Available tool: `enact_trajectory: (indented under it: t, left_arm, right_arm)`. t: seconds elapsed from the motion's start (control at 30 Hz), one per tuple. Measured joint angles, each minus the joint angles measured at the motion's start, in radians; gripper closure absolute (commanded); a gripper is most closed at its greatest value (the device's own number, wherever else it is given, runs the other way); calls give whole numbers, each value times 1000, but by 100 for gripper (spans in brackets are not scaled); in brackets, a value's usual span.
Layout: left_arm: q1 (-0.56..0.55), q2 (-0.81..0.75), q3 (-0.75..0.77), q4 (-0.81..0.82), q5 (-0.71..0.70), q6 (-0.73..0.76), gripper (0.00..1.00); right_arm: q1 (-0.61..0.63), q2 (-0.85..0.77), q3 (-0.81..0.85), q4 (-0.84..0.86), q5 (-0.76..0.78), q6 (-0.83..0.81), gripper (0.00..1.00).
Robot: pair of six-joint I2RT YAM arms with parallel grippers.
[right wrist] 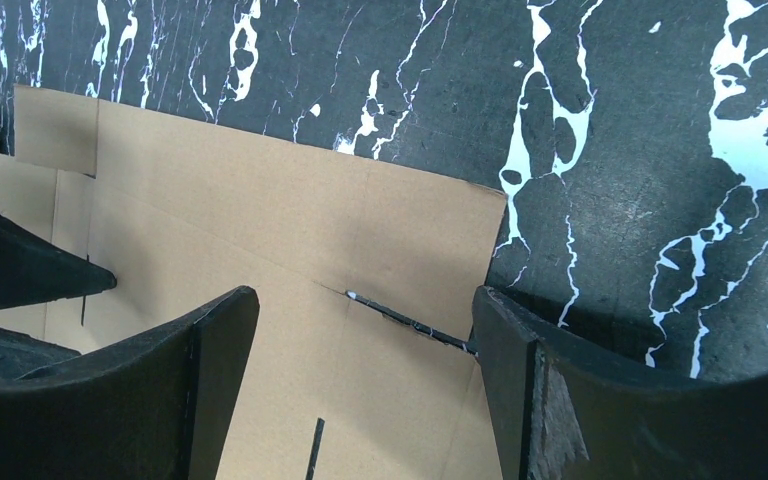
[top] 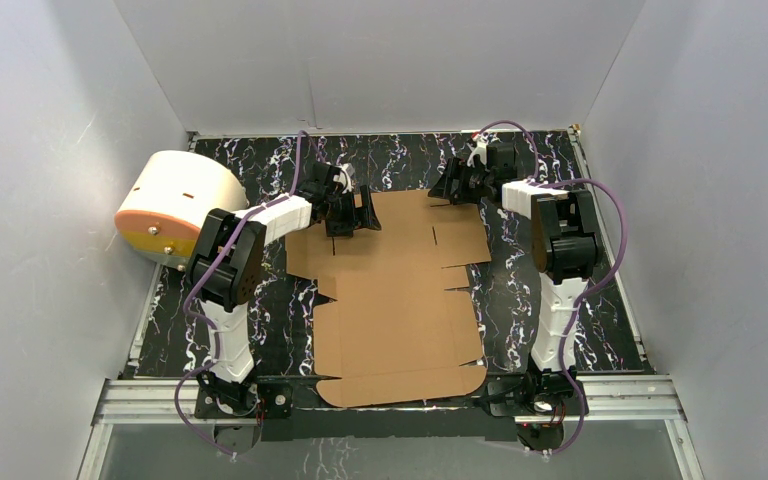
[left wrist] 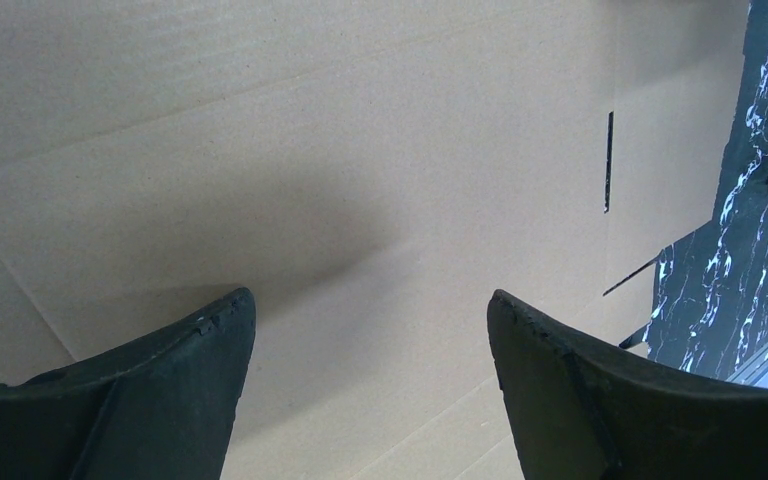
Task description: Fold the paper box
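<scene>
The paper box (top: 400, 300) is a flat brown die-cut cardboard sheet with flaps and slots, lying in the middle of the black marbled mat. My left gripper (top: 352, 212) is over the sheet's far left corner. In the left wrist view it (left wrist: 370, 300) is open and empty, just above the cardboard (left wrist: 360, 150), with a narrow slot (left wrist: 608, 160) to the right. My right gripper (top: 447, 187) is over the far right corner. In the right wrist view it (right wrist: 365, 295) is open and empty above the cardboard (right wrist: 260, 220), near a cut (right wrist: 410, 322) between flaps.
A cream-white cylinder with an orange face (top: 175, 205) lies at the left edge of the mat. White walls close in the back and both sides. An aluminium rail (top: 660, 395) runs along the near edge by the arm bases. The left finger (right wrist: 30, 270) shows in the right wrist view.
</scene>
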Motion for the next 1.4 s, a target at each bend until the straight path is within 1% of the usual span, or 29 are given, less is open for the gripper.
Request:
enact_trajectory:
  t: [0.27, 0.7, 0.9, 1.07, 1.23, 1.4]
  left_arm:
    - [3, 4, 1, 6, 12, -5, 18]
    - [3, 10, 1, 27, 29, -14, 18]
    - [3, 10, 1, 27, 29, -14, 18]
    - [3, 10, 1, 27, 31, -14, 18]
    - [3, 10, 1, 27, 31, -14, 18]
    - [3, 10, 1, 27, 31, -14, 18]
  right_arm:
    - [3, -12, -3, -8, 1, 0, 12]
    - [27, -102, -8, -22, 0, 3, 12]
    - [49, -99, 48, -27, 2, 5, 12]
    - [91, -97, 103, -23, 1, 6, 12]
    - [118, -74, 116, -23, -3, 6, 12]
    - [104, -71, 88, -22, -3, 6, 12]
